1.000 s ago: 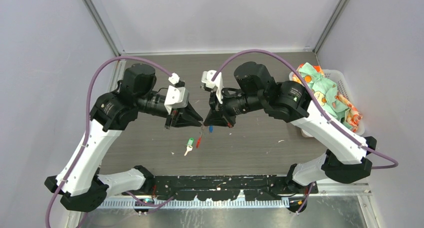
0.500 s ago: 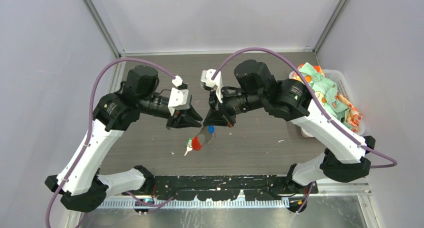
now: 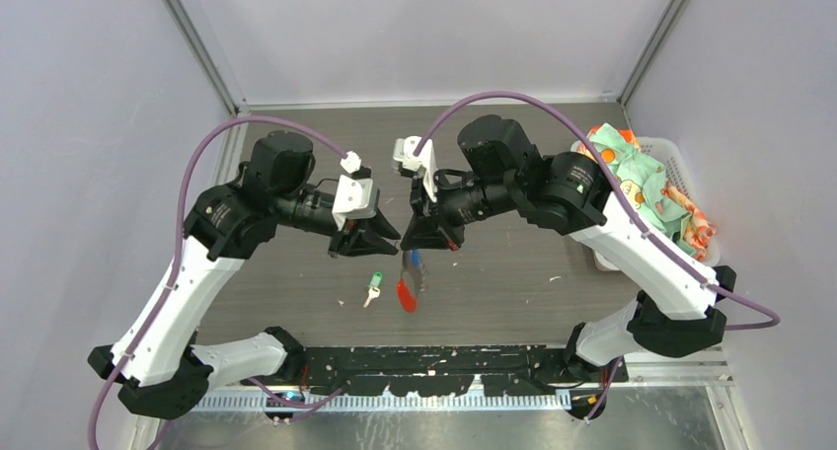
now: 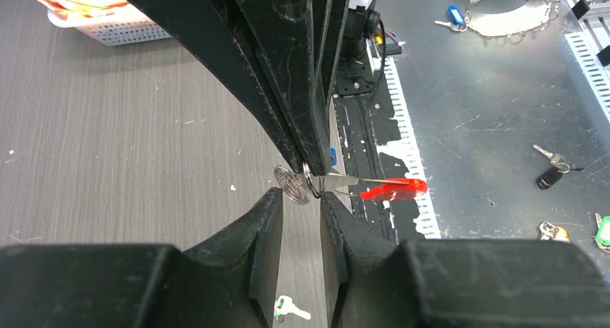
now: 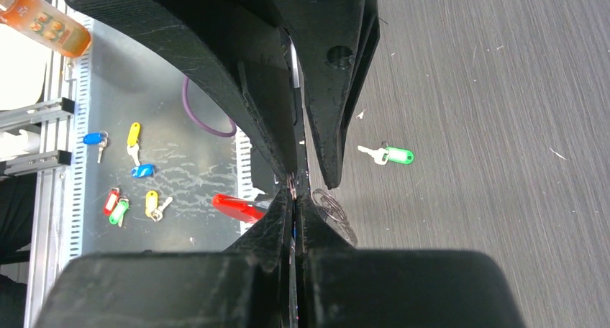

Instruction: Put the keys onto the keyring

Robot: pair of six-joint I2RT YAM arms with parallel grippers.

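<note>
- See right gripper [image 5: 293, 197] pinched shut on the keyring [image 4: 290, 182], held in the air over the table [image 3: 513, 272], red tag [image 4: 392, 190] sticking out sideways.
- See left gripper [image 4: 301, 198] parted a little, gripping nothing, tips just beside the ring.
- Judge the blue key [image 3: 416, 258] to be hanging at the ring already; cannot confirm the link from these views.
- Find the green key [image 3: 375, 280] flat on the table, near but apart from both grippers.
- Take the ring as the likely next job: close the left gripper on it.
- Hold the ring firm and steady with the right gripper, split end turned toward the left arm.
- Approach slowly; expect the ring to skid or twist.
- Watch the dangling tag, and avoid knocking it while threading.
</note>
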